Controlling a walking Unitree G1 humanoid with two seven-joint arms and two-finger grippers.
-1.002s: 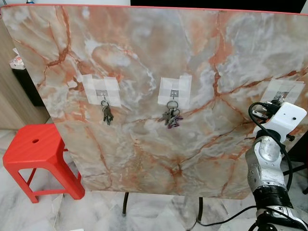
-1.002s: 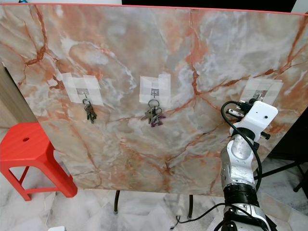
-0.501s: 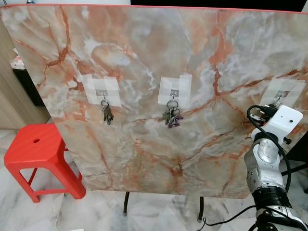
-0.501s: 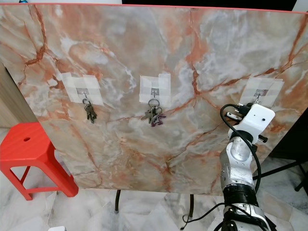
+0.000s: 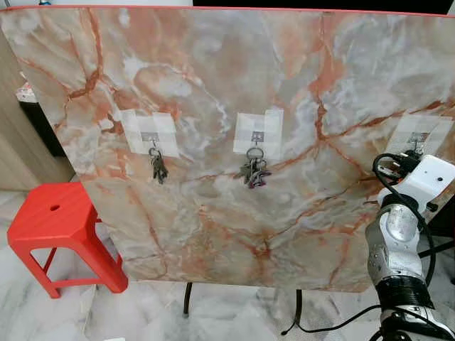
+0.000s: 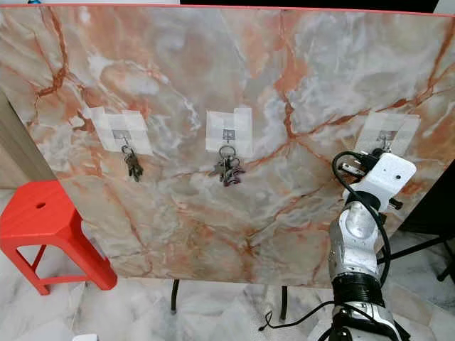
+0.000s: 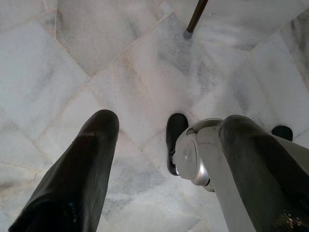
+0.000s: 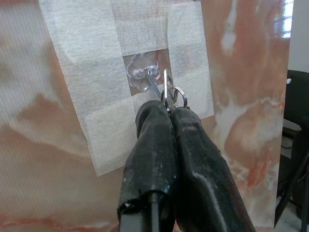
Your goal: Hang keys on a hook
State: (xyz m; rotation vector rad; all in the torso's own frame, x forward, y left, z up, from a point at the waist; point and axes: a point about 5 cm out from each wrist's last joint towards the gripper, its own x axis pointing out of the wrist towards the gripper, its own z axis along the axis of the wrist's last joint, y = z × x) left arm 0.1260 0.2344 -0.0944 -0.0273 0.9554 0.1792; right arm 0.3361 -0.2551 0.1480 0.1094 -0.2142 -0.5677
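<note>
Right gripper (image 8: 166,113), black fingers pressed together, pinches a silver key ring (image 8: 175,95) at the clear hook (image 8: 143,75) taped to the upended marble-patterned table (image 5: 213,213). Two key bunches (image 5: 254,172) hang further left. Left gripper (image 7: 164,145) hangs spread above pale floor tiles (image 7: 72,58).

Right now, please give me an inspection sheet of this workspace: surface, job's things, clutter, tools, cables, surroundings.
Surface: marble-pattern board, upright, with three taped hooks.
Job's things: keys pinched in the right tool, their ring at the right hook; whether it is on the hook, cannot tell. Left key bunch and middle key bunch hang on their hooks.
Clutter: nothing seen.
Tools: right tool shut on the keys at the right hook; left tool open, pointing at the floor.
Cables: black cable looped at the right wrist; another cable on the floor.
Surroundings: red stool left of the board; marble floor.
</note>
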